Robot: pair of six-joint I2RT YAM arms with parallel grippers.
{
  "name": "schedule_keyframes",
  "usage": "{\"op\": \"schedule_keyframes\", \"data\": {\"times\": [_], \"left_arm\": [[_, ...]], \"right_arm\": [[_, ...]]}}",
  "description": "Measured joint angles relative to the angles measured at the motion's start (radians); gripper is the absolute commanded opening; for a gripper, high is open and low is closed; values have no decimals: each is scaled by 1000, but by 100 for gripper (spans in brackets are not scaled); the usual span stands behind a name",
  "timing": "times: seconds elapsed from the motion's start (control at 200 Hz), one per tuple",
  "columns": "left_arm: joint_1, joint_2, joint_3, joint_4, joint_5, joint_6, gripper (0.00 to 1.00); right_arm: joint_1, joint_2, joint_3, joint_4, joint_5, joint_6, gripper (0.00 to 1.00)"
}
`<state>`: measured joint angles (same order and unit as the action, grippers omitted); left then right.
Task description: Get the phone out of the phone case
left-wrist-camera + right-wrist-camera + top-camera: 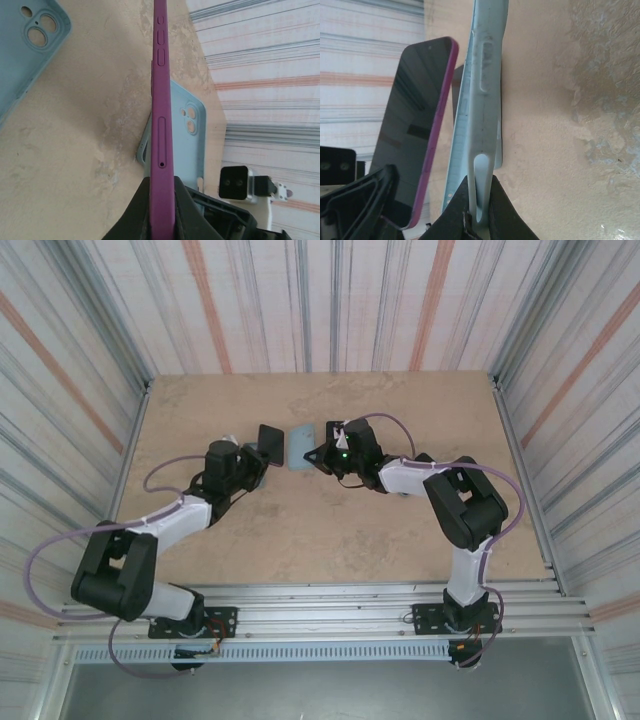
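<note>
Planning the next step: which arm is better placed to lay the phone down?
Left: its end effector grips the purple phone, outside the blue case that the right end effector holds.

Narrow gap between phone [269, 443] and phone case [299, 446]; bare table [330, 530] on near side and far side.

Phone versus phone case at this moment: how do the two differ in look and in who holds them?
The phone is purple-edged with a dark screen; the case is pale blue. The phone sits in the left fingers, the case in the right fingers. The phone is a solid slab; the case is an empty shell with cutouts. Both are clamped at one end, side by side and apart.
</note>
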<state>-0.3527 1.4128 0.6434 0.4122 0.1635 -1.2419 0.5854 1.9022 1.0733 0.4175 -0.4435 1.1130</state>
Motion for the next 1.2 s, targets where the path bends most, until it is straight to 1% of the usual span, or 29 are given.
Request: {"op": "schedule_keyframes", "data": {"times": [0.241,0.561,0.696,0.987,1.087,1.198], "left_arm": [[0,142,-2,109,4,8,0],[-3,306,2,247,51,-1,0],[-10,340,4,298,64,-19,4],[-20,356,4,326,95,-84,15],[-23,356,-3,319,99,-109,23],[-23,356,-20,296,98,-130,28]], "right_arm": [[0,0,-14,0,1,0,3],[-14,-2,-51,-19,2,-8,3],[-31,-9,-53,-30,6,-19,3],[-43,-25,-60,-33,8,-26,3],[-43,-25,-60,-37,8,-26,3],[-43,-25,-60,-38,8,-26,3]]}}
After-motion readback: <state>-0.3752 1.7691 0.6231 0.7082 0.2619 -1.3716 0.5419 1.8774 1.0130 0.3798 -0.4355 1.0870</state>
